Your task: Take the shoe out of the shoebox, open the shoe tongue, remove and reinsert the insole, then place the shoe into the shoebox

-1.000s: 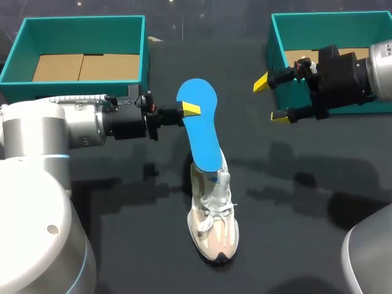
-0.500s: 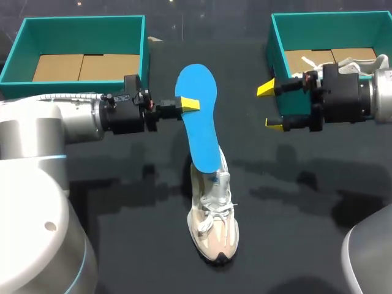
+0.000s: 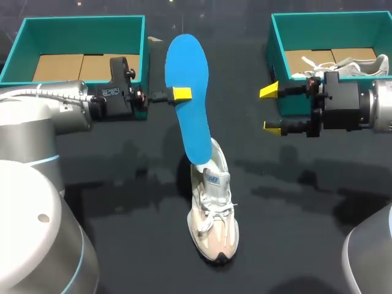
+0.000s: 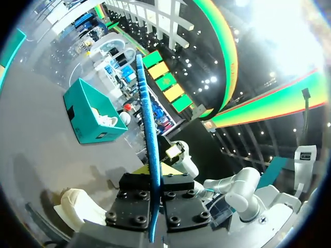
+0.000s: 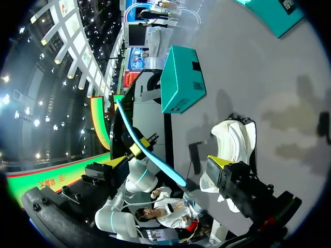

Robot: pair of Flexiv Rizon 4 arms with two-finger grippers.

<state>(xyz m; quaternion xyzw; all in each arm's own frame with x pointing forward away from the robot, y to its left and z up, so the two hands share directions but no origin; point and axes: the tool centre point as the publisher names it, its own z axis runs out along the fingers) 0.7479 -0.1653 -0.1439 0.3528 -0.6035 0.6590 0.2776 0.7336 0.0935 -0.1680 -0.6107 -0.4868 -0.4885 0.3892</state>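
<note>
1. Head view, nearest the robot: the shoe (image 3: 211,211) stands upright on the table (image 3: 294,233), toe toward the robot, heel and mouth on its far side.
2. Rising from the shoe's mouth is the blue insole (image 3: 188,98). Its long axis runs up and away from the shoe, leaning a little left. Its lower tip is at the mouth, but I cannot tell whether it sits inside or just above.
3. Beyond and left of the shoe, the left gripper (image 3: 180,94) is clenched on the insole's left edge, in its upper half. The left wrist view shows the insole edge-on, pinched between both fingers.
4. Beyond and right of the shoe, well apart from it, the right gripper (image 3: 271,108) is released and holds nothing. The left arm is therefore the one in charge. The next move likely depends on keeping the insole's long axis in line with the mouth.
5. Farthest back are two teal boxes — the left box (image 3: 82,20) beyond-left of the shoe and the right box (image 3: 275,55) beyond-right, which holds a second shoe (image 3: 349,64).
6. Writing: a small tag (image 3: 213,178) on the shoe's tongue and a dark patch (image 5: 196,66) on a box side — both too small to read.
</note>
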